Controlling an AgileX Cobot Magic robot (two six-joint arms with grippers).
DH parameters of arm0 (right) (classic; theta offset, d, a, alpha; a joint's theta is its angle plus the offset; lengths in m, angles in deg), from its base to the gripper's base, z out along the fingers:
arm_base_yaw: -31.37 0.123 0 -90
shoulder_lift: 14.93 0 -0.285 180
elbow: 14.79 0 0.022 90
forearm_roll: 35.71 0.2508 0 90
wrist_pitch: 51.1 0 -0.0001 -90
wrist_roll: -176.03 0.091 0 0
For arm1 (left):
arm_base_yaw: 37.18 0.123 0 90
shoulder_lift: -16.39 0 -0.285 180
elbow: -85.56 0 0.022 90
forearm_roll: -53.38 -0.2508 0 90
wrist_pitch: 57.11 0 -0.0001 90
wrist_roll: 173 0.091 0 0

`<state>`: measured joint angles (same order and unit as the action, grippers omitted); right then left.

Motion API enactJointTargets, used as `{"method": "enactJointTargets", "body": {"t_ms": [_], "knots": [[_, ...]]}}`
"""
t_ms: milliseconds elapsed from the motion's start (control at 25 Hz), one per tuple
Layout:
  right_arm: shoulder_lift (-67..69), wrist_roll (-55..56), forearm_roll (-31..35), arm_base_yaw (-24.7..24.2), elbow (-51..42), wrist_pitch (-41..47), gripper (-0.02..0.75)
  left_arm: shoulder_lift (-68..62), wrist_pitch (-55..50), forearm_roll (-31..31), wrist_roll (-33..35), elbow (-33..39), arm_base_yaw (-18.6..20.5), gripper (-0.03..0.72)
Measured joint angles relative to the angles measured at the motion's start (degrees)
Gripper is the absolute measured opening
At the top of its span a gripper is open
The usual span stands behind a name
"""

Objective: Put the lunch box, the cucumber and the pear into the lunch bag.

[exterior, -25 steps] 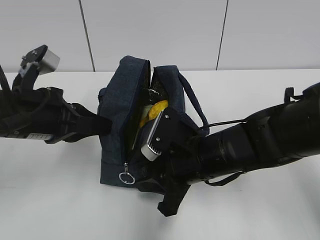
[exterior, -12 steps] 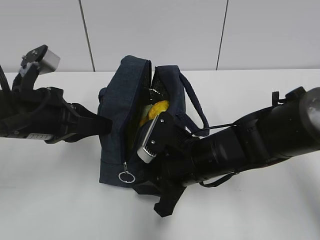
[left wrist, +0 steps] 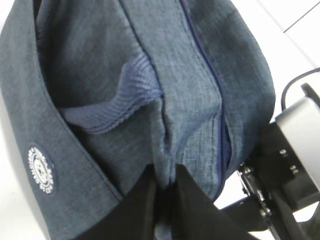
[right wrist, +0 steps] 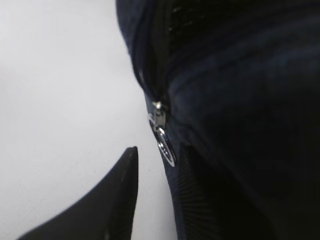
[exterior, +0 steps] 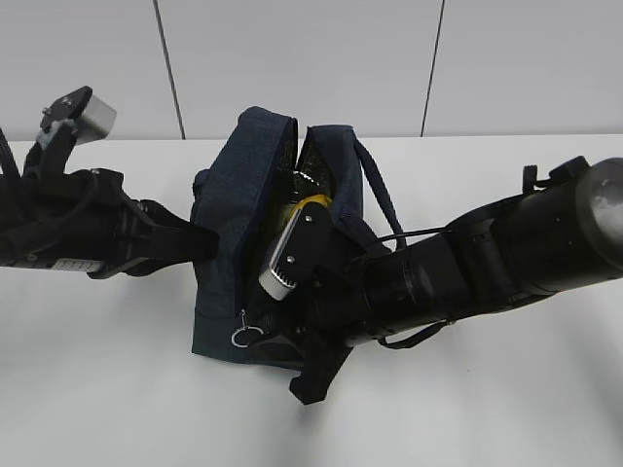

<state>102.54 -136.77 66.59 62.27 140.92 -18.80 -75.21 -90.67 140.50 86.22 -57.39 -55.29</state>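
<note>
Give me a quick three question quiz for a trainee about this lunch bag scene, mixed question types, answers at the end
1. True or false: the left gripper is shut on the lunch bag fabric.
2. What yellow item shows inside the bag's opening?
3. The silver ring pull sits: A) at the top of the bag, B) low on the near end, C) on the strap handle.

Key: 1 true. 2 the pear. 3 B.

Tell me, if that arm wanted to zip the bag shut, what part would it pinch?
Probably the silver ring pull dangling at the near lower end of the lunch bag. It hangs free of the fabric, so the right gripper beside it could pinch its flat loop from the table side.
</note>
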Motion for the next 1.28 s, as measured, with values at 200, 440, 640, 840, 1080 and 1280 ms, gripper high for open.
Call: {"method": "enactJointTargets", "body": {"t_ms": [200, 440, 640, 840, 1080, 1280], "knots": [[0.4, 0.4, 0.0, 0.0, 0.0, -0.7, 0.235, 0.0, 0.0, 0.0, 0.2, 0.0, 0.0, 0.006], [0.7, 0.4, 0.0, 0.0, 0.1, -1.8, 0.235, 0.0, 0.0, 0.1, 0.3, 0.0, 0.0, 0.006], [0.7, 0.4, 0.0, 0.0, 0.1, -2.9, 0.235, 0.0, -0.1, 0.2, 0.3, 0.0, 0.0, 0.006], [0.7, 0.4, 0.0, 0.1, 0.1, -4.6, 0.235, 0.0, -0.2, 0.2, 0.3, 0.0, 0.0, 0.006], [-0.2, 0.5, 0.0, 0.1, 0.1, -5.6, 0.235, 0.0, -0.3, 0.3, 0.3, 0.0, 0.0, 0.006], [-0.3, 0.5, 0.0, 0.1, 0.7, -8.6, 0.234, 0.0, -0.3, 0.3, 0.3, 0.0, 0.0, 0.006]]}}
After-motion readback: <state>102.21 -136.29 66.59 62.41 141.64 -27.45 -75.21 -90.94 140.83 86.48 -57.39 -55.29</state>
